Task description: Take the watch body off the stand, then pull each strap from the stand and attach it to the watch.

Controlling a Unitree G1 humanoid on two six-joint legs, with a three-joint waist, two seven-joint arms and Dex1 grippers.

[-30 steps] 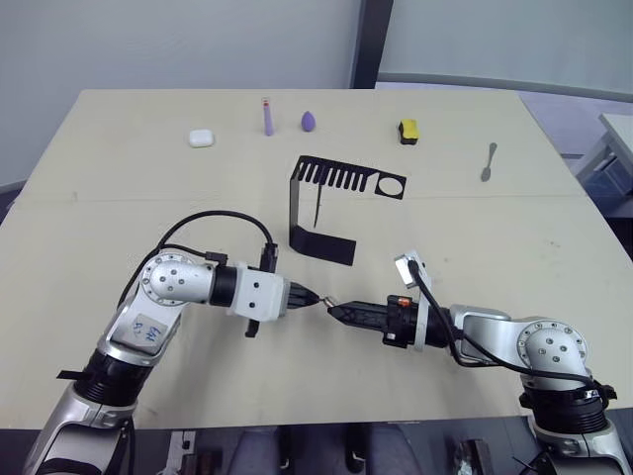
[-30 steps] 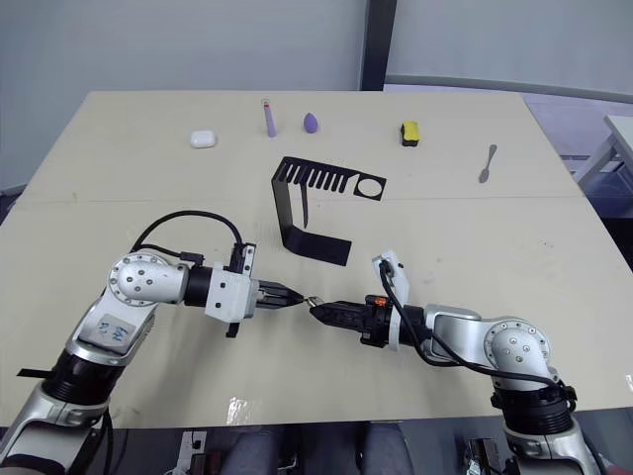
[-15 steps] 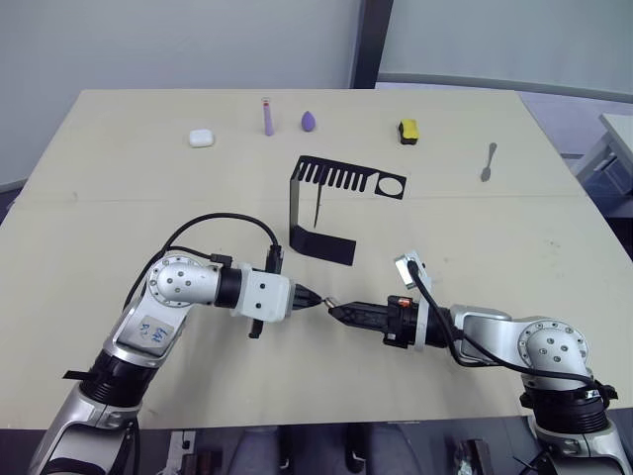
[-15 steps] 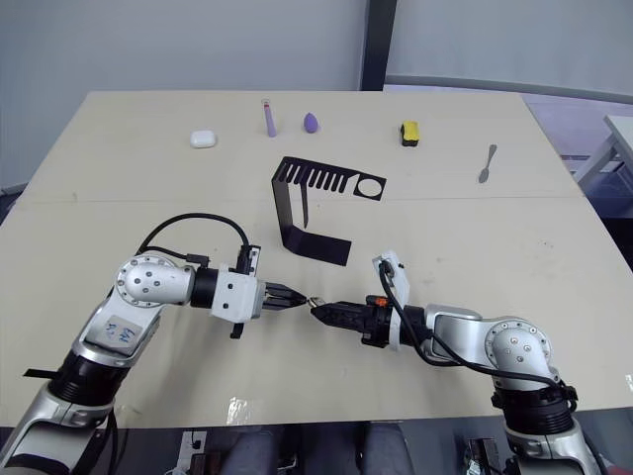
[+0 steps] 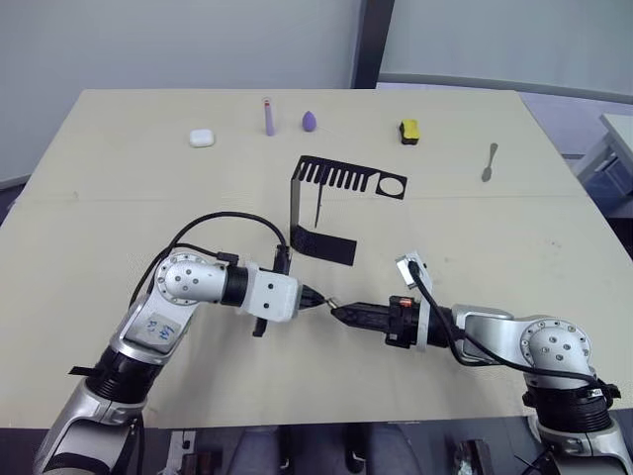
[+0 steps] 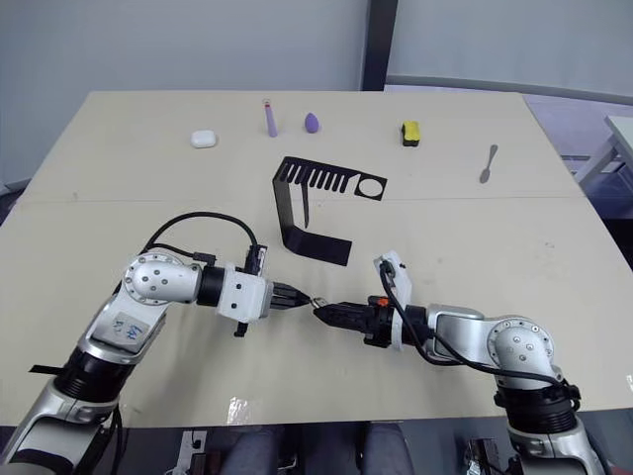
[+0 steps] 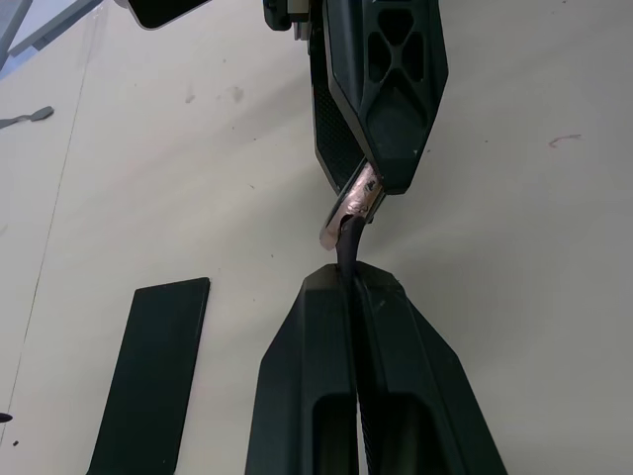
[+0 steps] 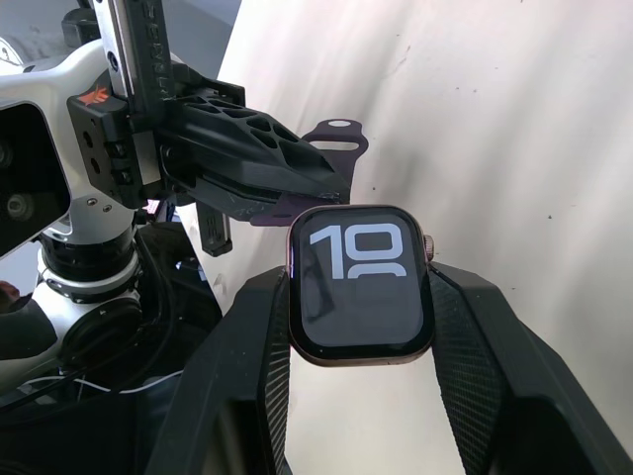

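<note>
Meeting mid-table — strap [image 7: 348,237] against watch body [image 8: 360,283].

Beige table [image 5: 119,178], seam across the middle. Pale grey wall [image 5: 148,40] behind, dark vertical post [image 5: 368,40], second table corner [image 5: 618,129] at right edge.

Head cameras overlook the table [image 5: 119,178]; wrist cameras face each other closely.

Stand [image 5: 331,203] mid table [image 5: 99,198]; earbud case [image 5: 202,138] far left.
</note>
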